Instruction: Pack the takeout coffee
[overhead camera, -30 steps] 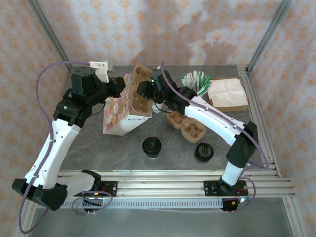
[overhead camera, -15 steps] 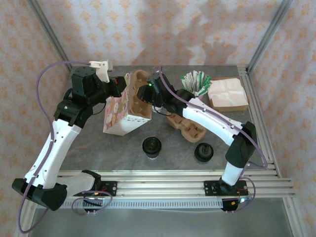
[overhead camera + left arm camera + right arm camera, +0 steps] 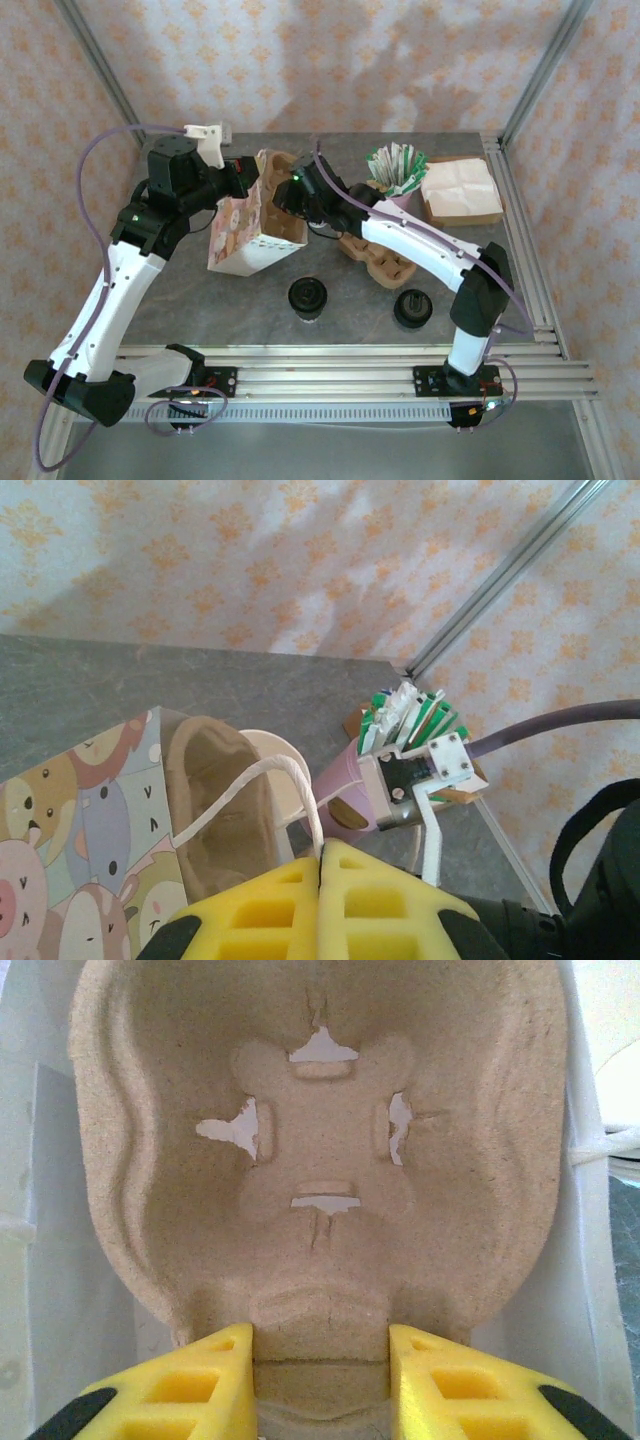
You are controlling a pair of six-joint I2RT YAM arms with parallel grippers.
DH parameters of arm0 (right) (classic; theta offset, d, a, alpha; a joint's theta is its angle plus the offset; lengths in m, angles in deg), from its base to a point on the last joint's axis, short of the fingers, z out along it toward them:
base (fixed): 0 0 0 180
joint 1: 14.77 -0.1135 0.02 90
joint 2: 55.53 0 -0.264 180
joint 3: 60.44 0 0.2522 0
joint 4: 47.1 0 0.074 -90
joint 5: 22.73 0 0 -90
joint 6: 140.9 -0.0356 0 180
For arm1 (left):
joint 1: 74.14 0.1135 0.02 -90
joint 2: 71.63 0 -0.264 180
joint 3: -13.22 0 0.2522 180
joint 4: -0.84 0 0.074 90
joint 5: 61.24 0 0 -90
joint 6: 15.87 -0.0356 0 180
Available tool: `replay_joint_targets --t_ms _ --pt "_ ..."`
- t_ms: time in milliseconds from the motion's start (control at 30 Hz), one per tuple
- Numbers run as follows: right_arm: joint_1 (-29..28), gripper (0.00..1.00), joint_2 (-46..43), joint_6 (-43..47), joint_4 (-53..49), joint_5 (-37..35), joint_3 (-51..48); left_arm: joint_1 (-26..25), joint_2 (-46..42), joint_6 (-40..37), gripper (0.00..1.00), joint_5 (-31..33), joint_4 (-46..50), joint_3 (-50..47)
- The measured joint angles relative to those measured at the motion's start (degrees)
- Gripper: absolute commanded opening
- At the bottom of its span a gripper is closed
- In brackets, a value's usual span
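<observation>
Your right tool [image 3: 320, 1358] grips the brown moulded-pulp cup carrier [image 3: 320, 1160] upright inside the cartoon-printed paper bag [image 3: 232, 238]; your left tool [image 3: 322, 858] pinches its white rope handle [image 3: 283, 777]. The pale, black-lidded paper coffee cup [image 3: 308, 297] stands on the surface [image 3: 200, 300], nearward of the right tool.

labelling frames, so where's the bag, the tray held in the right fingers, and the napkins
bag [image 3: 232, 240]: top view, on its printed side
tray [image 3: 320, 1150]: right wrist view, middle of its cup well
napkins [image 3: 458, 187]: top view, middle of the top sheet

Mouth of paper bag [image 3: 232, 232] plugged by pulp carrier [image 3: 320, 1160], bare tabletop [image 3: 200, 300] front left of it
</observation>
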Motion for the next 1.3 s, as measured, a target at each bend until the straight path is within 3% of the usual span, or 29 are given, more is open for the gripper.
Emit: replay_joint_targets --t_ms 567,1300 --pt "-0.35 0.32 3.23 -0.37 -2.49 3.43 0.57 -1.14 0.02 -0.85 0.00 -2.82 -0.11 -0.59" --pt "-0.35 0.27 5.70 0.59 -6.36 10.82 0.63 -1.14 1.05 -8.90 0.00 -3.63 0.04 -2.12"
